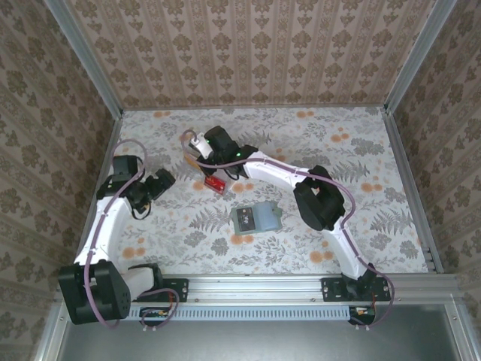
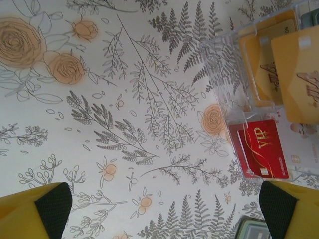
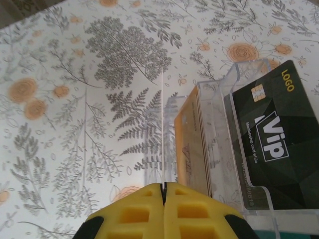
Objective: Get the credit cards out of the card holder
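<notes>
Covering the whole floor of the booth, the floral table (image 1: 361,150) carries everything else. From the top camera the right arm (image 1: 323,199) reaches from its base at about 5 o'clock across the middle of the table toward 11 o'clock, while the left arm (image 1: 105,218) stands along the 9 o'clock side. A clear tray (image 2: 229,55) with compartments lies left of the table's centre, under the end of the right arm. The card holder (image 1: 255,218) lies open and flat near the centre, at about 4 o'clock from the tray and apart from it; from above, a black card can be seen in its left side. The left gripper (image 2: 164,204) hangs over bare cloth at 9 o'clock from the tray, its yellow fingers (image 2: 35,214) spread wide with nothing between them. The right gripper (image 3: 163,188) hovers just beside the tray, its fingers pressed together; whether anything thin is pinched there cannot be told. In the tray stand orange cards (image 2: 299,69), a black card (image 3: 276,134) at their 3 o'clock in the right wrist view, and a red card (image 2: 261,149).
</notes>
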